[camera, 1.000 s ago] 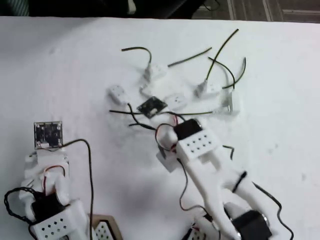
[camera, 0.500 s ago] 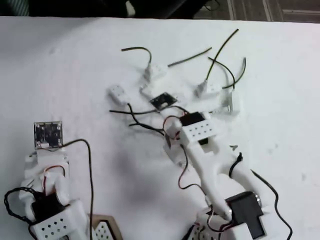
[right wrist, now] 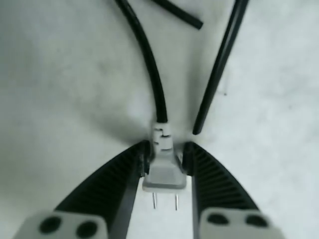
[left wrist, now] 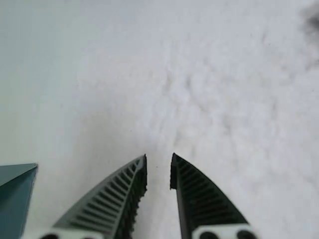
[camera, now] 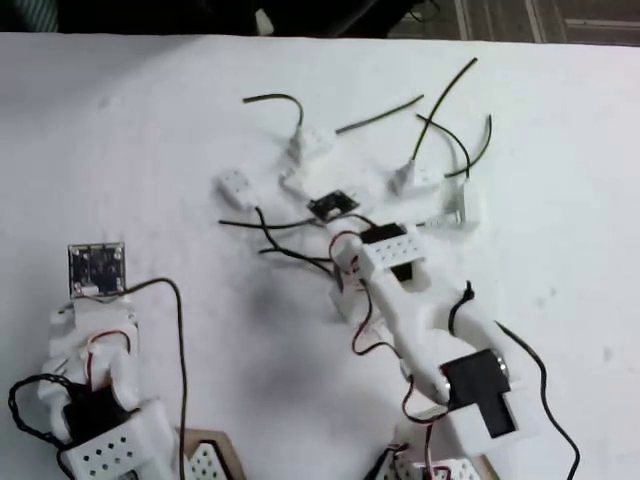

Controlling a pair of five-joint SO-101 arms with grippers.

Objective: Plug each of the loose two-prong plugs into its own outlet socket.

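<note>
Left pincer [left wrist: 158, 164] is sitting slightly parted over the bare white counter [left wrist: 199, 74], gripping nothing. Right pincer [right wrist: 165, 152] is clamping a small white two-prong plug [right wrist: 163, 172] by its sides mid-counter, with the prongs pointing back toward the wrist and its black cord [right wrist: 149, 74] trailing away.

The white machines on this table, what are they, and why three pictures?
They are two small robot arms. The high view looks down on the table: the left arm sits at the near edge, the right arm is over small white plugs and sockets with black cords. The other two pictures come from a camera on each wrist. The left pincer hangs slightly open over the tabletop. The right pincer is closed on a white two-prong plug, prongs pointing toward the pincer's base.
</note>
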